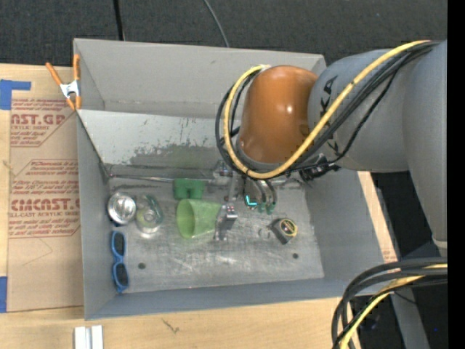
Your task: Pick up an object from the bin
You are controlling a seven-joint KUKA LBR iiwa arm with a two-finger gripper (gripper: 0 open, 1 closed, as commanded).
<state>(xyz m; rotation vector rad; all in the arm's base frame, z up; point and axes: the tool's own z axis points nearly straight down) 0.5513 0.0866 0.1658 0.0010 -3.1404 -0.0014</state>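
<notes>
The gripper (227, 222), open or closed I cannot tell, is down at the right end of a green cup (195, 218) lying sideways mid-floor of the bin (240, 264), a green block (189, 189) near it, blue glasses (118, 259) in the near-left corner.

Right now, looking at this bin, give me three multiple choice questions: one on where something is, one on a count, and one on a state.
1. Where do the blue sunglasses lie?
A) by the left wall of the bin, as viewed
B) mid-floor
C) against the back wall

2. How many green things are inside?
A) one
B) two
C) four

3. How is the green cup placed?
A) upright
B) on its side
C) upside down

Answers:
1 A, they lie along that wall.
2 B, the cup and a green block.
3 B, its side rests on the floor.
</notes>
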